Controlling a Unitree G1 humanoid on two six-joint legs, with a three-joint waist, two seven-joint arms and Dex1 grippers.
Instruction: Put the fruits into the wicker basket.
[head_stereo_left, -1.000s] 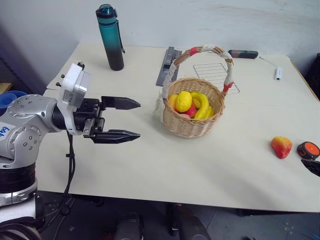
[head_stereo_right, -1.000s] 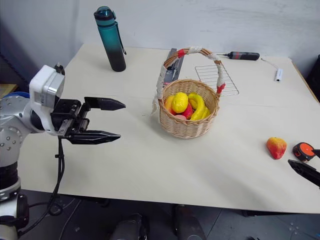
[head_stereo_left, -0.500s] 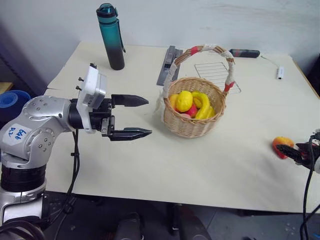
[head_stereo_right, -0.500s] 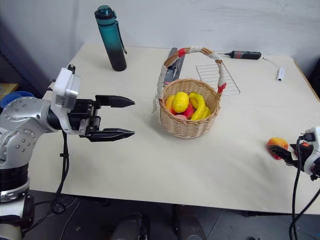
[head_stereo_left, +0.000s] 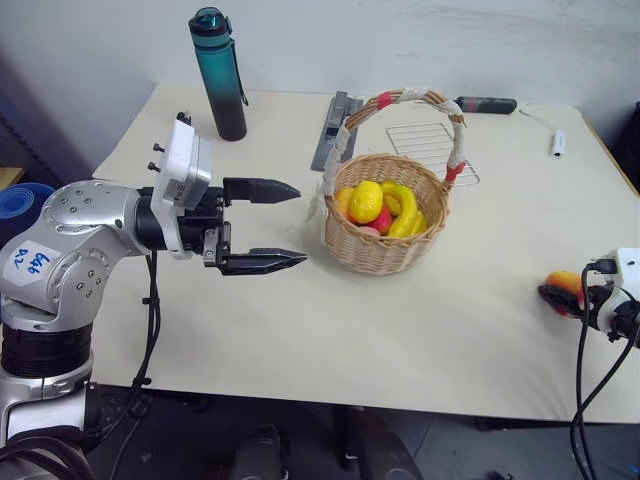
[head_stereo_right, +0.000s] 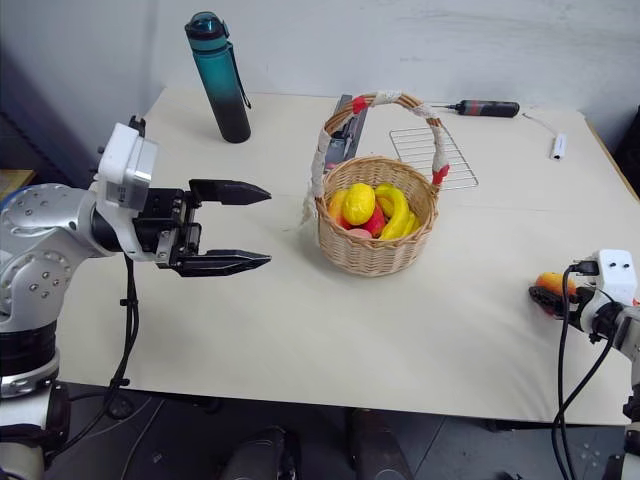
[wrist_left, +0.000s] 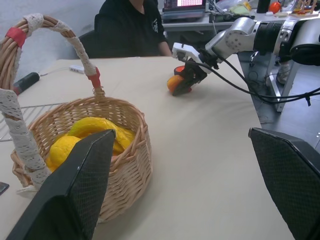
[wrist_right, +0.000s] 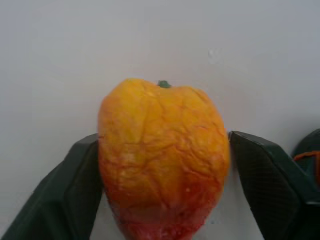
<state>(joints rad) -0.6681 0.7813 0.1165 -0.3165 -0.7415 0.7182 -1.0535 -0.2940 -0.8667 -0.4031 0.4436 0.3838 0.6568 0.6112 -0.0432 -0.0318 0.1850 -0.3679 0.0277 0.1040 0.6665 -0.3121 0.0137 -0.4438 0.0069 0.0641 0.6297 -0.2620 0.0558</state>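
The wicker basket (head_stereo_left: 385, 250) stands mid-table with a yellow lemon (head_stereo_left: 367, 200), a banana and a red fruit inside. Its taped handle arches above. A red fruit shading to yellow-orange (wrist_right: 162, 160) lies on the table near the right edge. My right gripper (head_stereo_left: 560, 295) reaches it from the right, and its fingers (wrist_right: 75, 185) press against both sides of the fruit. My left gripper (head_stereo_left: 290, 225) hovers open and level to the left of the basket, holding nothing. The left wrist view takes in the basket (wrist_left: 125, 150) and, beyond it, the right gripper at the fruit (wrist_left: 174, 82).
A teal bottle (head_stereo_left: 220, 75) stands at the back left. A grey bar (head_stereo_left: 335, 130), a wire rack (head_stereo_left: 430, 145) and a screwdriver (head_stereo_left: 487, 105) lie behind the basket. The tape measure (wrist_right: 307, 155) sits just beside the fruit. A person in black (wrist_left: 132, 30) sits beyond the table.
My right gripper came forward and down from the table's right edge onto the red fruit, and its fingers closed in against it. The left gripper stayed open beside the basket.
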